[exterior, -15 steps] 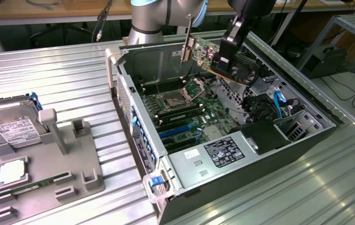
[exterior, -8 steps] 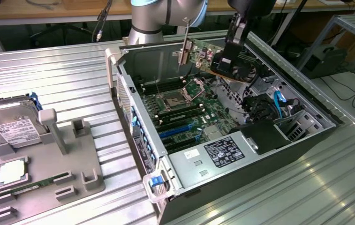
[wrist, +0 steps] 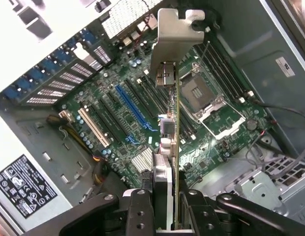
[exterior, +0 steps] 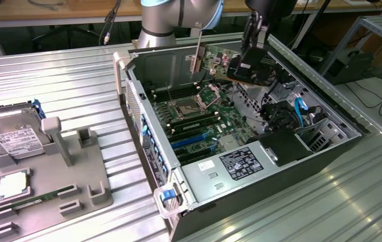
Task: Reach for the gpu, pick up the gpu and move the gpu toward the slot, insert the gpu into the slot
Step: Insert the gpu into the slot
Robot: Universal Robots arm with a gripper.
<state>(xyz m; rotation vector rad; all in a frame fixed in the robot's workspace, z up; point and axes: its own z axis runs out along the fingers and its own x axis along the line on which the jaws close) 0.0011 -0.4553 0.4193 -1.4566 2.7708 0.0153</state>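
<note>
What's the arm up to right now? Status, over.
Gripper shut on the gpu. Held edge-on above the motherboard, apart from the blue slot. Nothing seen between them.

Silver-grey arm (exterior: pixel 160 22) with pale blue joint cap (exterior: pixel 158 4); black claw (wrist: pixel 166 206), seemingly bolted linkages (wrist: pixel 93 212)

A robotics lab: an opened computer case (exterior: pixel 265 201) on a ribbed metal bench (exterior: pixel 56 85), wooden desks (exterior: pixel 43 10) and cables (exterior: pixel 379 103) behind.

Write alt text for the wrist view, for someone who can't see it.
A black two-fingered gripper clamps a thin dark gpu with a silver metal end bracket, seen edge-on, hanging above a green motherboard inside an open computer case. The long narrow blue plastic slot on the board is empty.
</note>
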